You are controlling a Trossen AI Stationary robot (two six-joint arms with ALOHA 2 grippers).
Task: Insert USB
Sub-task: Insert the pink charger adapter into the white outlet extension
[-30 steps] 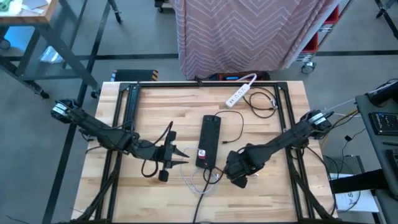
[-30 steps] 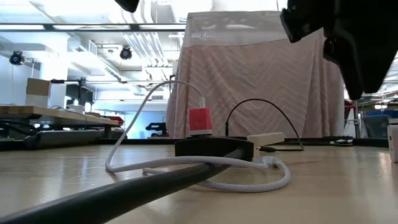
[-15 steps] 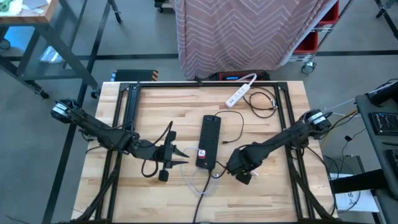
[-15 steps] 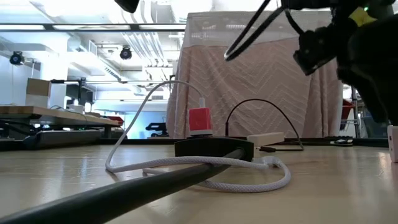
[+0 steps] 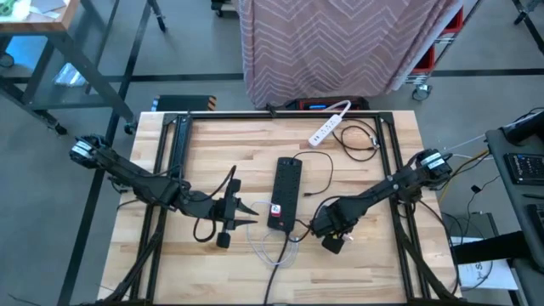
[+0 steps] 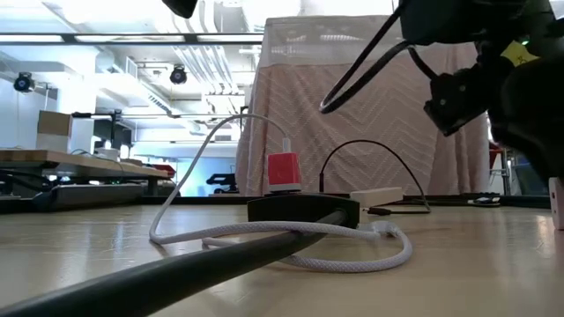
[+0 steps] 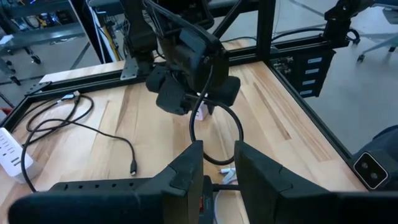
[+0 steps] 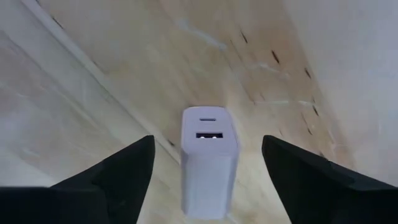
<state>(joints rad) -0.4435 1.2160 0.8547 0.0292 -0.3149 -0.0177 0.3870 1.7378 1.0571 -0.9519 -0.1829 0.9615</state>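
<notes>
A white USB charger (image 8: 209,158) stands on its base on the wooden table, port side up, between the fingers of my open right gripper (image 8: 207,144), which points down at it; neither finger touches it. It also shows in the left wrist view, where the white charger (image 7: 200,113) sits under that gripper. From above, my right gripper (image 5: 331,238) is right of the black power strip (image 5: 285,194). A red charger (image 5: 276,209) is plugged into the strip, and a white braided cable (image 5: 272,246) loops from it. My left gripper (image 5: 245,213) waits open, left of the strip.
A white power strip (image 5: 330,124) and a thin black cable (image 5: 360,138) lie near the far edge. The black strip's thick cord (image 6: 176,269) runs toward the near edge. Black frame rails (image 5: 174,161) border both sides of the table. Bare wood lies between the strip and the rails.
My right gripper has swung round and come lower over the white charger, shifting slightly toward the table's right edge; in the low view it has dropped from the upper right corner. The cable, the chargers and my left arm have stayed put.
</notes>
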